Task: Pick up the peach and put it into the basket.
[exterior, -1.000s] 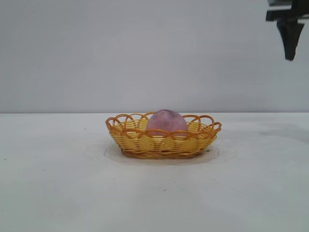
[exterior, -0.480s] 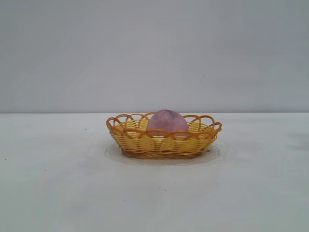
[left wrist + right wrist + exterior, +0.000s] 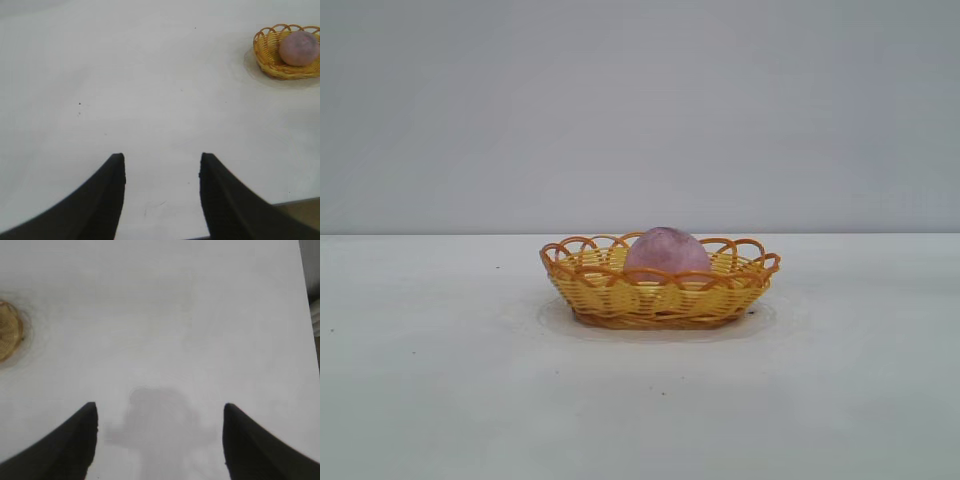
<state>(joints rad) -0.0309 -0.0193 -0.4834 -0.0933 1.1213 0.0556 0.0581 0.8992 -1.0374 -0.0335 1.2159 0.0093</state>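
Gone from the upper right corner of the exterior view is the right arm's dark gripper; basket and fruit have not shifted. The dull pinkish-mauve rounded peach (image 3: 666, 252) sits inside the shallow oval yellow wicker basket (image 3: 610, 296) with orange looped rim, on the white table (image 3: 440, 400). The right gripper (image 3: 159, 420) hangs over bare tabletop, fingers spread, empty. The left gripper (image 3: 161, 167), parked well apart from the basket, likewise stands parted and empty.
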